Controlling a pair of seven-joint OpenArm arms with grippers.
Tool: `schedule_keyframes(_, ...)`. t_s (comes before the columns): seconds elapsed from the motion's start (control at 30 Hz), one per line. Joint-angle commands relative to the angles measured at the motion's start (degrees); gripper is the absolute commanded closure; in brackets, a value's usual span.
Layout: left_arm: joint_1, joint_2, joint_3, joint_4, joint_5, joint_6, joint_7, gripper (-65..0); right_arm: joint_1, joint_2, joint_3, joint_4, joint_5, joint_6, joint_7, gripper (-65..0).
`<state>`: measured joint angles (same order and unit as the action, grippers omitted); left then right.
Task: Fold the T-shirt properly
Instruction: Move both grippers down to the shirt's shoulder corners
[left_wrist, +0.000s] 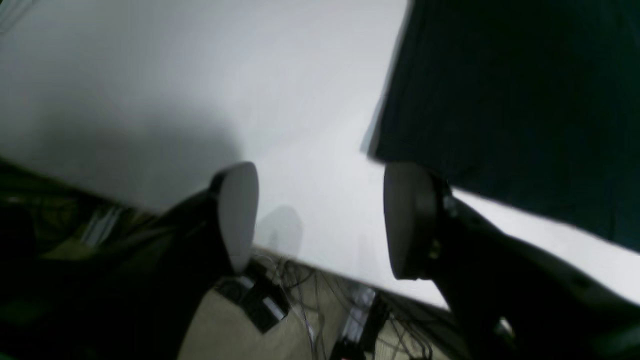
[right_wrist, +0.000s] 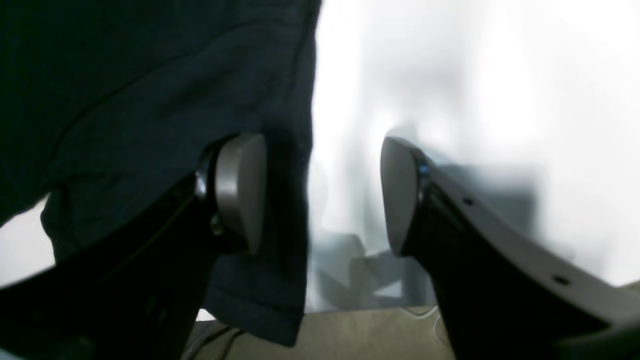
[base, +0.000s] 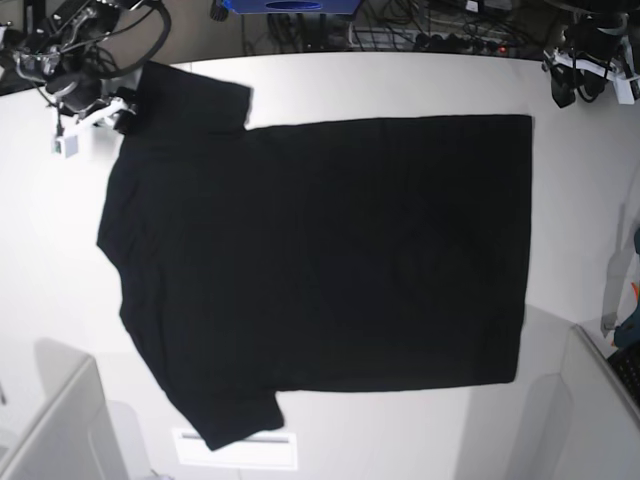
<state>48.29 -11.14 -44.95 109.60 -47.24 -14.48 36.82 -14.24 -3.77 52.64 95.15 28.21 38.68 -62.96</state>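
Note:
The black T-shirt (base: 320, 250) lies spread flat, plain side up, on the white table (base: 400, 85), sleeves to the left and hem to the right. My right gripper (base: 88, 108) is at the far left corner by the upper sleeve. In the right wrist view it (right_wrist: 320, 192) is open, and the sleeve (right_wrist: 125, 75) lies under its left finger (right_wrist: 240, 190), with the sleeve's edge reaching into the gap. My left gripper (base: 590, 75) is at the far right. In the left wrist view it (left_wrist: 322, 220) is open and empty, beside the shirt's corner (left_wrist: 525, 100).
Cables and a power strip (left_wrist: 260, 300) lie on the floor past the table edge. A blue object (base: 295, 5) and more cables sit beyond the far edge. Grey panels stand at the near left (base: 55, 420) and near right (base: 590, 400). A white label (base: 235, 450) lies near the lower sleeve.

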Motion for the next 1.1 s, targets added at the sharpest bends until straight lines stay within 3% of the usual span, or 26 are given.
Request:
schedule_keyframes(0.0, 1.0, -0.6, -0.5, 0.1, -0.4, -0.2, -0.7, -38.5, -0.9, -0.1, -1.2, 0.1, -0.9, 1.0, -2.5, -34.1)
schedule_keyframes(0.33, -3.2, -0.4, 0.0, -0.5, -0.4, -0.2, -0.6, -38.7, -2.0, -0.3, -2.4, -2.5, -0.9, 1.3, -3.0, -32.6)
schedule_keyframes(0.43, -4.3, -0.6, 2.5, -0.9, -0.5, -0.2, -0.6, -38.7, -2.0, -0.3, -2.5, -2.5, -0.9, 1.3, -3.0, -19.7)
schedule_keyframes(0.53, -5.1, -0.4, 4.8, -0.9, -0.5, -0.2, -0.6, -38.7, -2.0, -0.3, -2.5, -2.5, -0.9, 1.3, -3.0, 0.0)
schedule_keyframes(1.07, -12.9, 0.5, 7.7, -13.2, -1.0, -0.2, -0.6, -38.7, -2.0, -0.1, -2.5, -2.5, -1.1, 1.3, -3.1, 0.0)
